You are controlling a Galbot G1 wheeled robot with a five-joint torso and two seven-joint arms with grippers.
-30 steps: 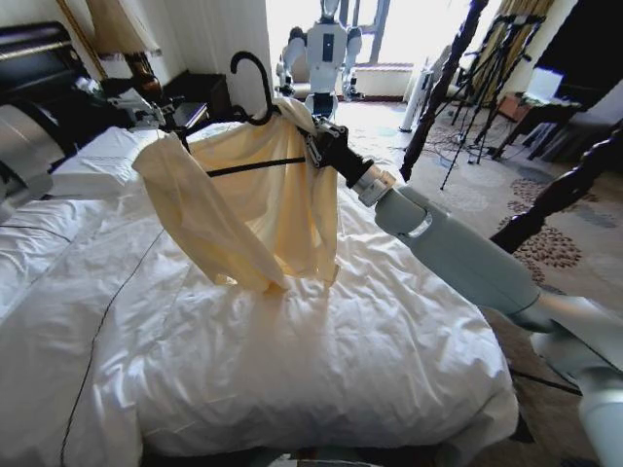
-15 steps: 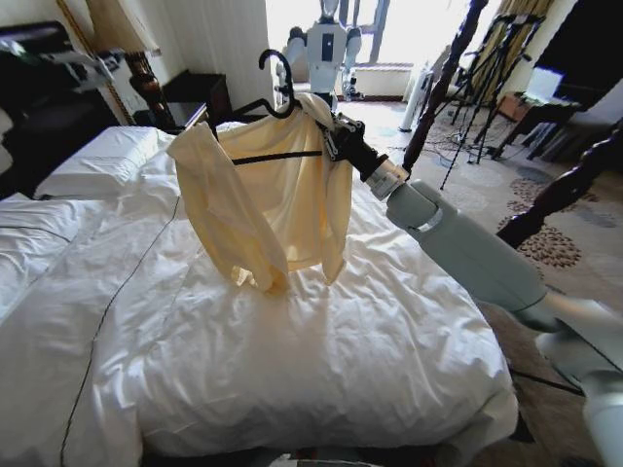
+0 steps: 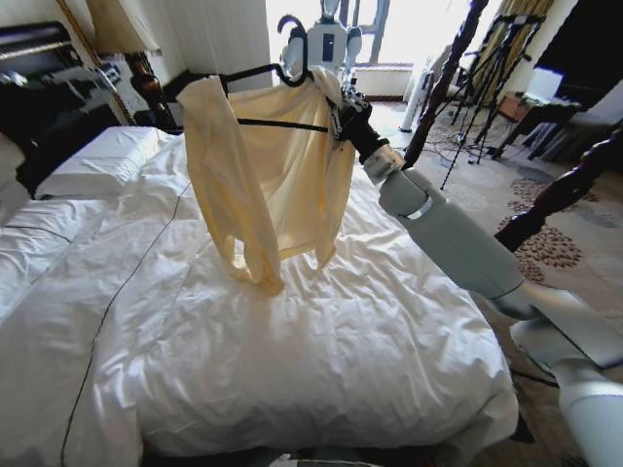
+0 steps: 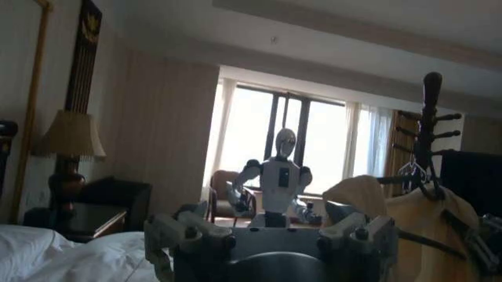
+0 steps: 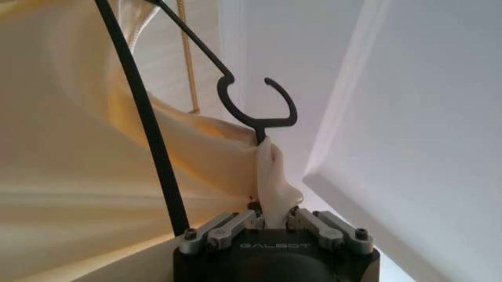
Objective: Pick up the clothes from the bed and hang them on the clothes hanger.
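Hanging from the clothes hanger above the bed, with the clothes draped over its bar and the lower hem trailing near the duvet. Sitting unevenly: most fabric bunching toward the robot's left shoulder of the hanger, one long fold drooping lowest. Risking a slide off the hanger under any tilt or jolt, since nothing visible is pinning the garment except where cloth is passing between the fingers. Risking a twist of the hanger in the grip as well, the pinch lying at one end rather than at the middle. Clamping on the hanger's shoulder end and a tuck of cloth over it, off to the side of the hook: the right gripper, at the robot's right end. Waiting raised at the robot's left: the left gripper, fingers spread, holding nothing.
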